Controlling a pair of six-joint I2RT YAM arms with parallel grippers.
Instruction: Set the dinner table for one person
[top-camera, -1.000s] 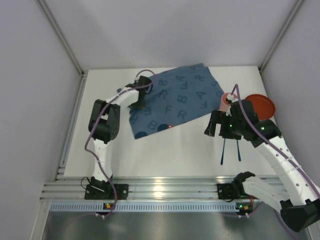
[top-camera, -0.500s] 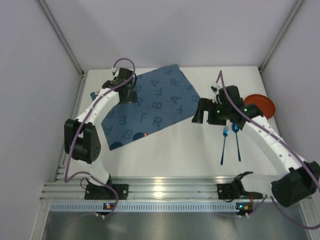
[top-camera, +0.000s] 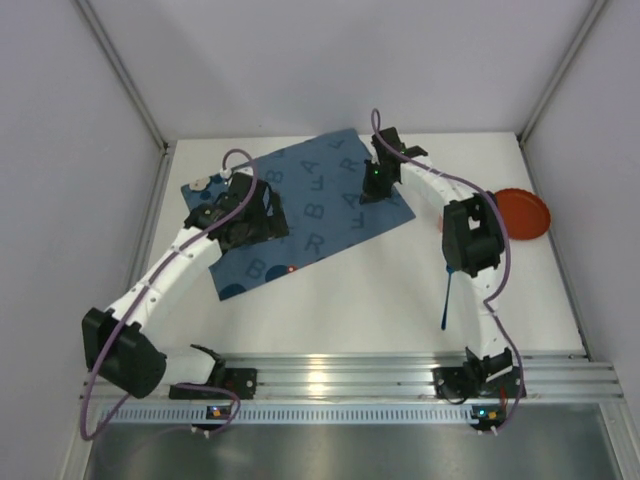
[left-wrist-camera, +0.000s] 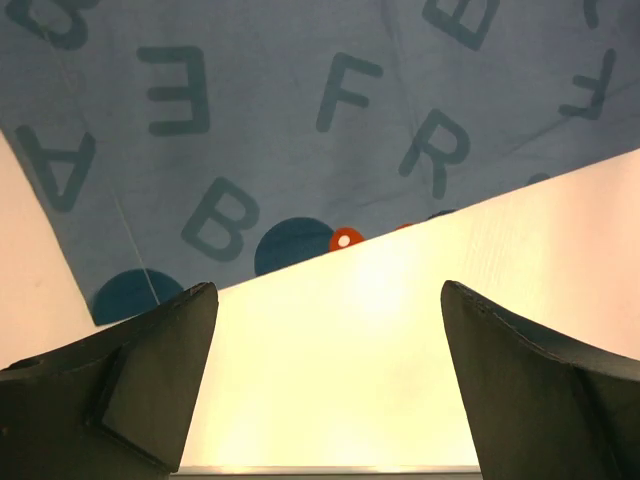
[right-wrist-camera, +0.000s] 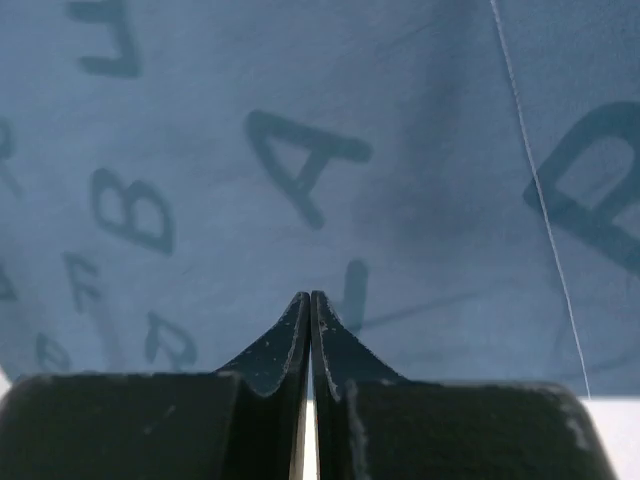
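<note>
Blue cloth mat (top-camera: 320, 200): lying flat on the far middle of the white counter (top-camera: 340, 310), printed with letters, its long axis running slantwise from near-left to far-right and so askew to the ribbed aluminium rail (top-camera: 340, 375).
Left fingers (top-camera: 258, 222): hanging spread wide and empty over the mat's near-left part; in the wrist view the mat's near edge is lying just ahead of them, with bare counter below.
Right fingers (top-camera: 372, 190): hovering pressed together above the mat's far-right part. No fold of cloth is showing between them, though contact with the mat cannot be told.
Red plate (top-camera: 522, 212): sitting by the counter's right edge, well apart from the mat.
Slim dark utensil (top-camera: 446, 300): lying on the counter near-right, handle pointing toward the rail, partly hidden by the right arm.
Deciding relation: the plate and utensil are both lying to the right of the mat, so the right arm is nearer to them. Judging by this, fetching the plate is falling to that arm, while the left fingers are placed to square the skewed mat.
</note>
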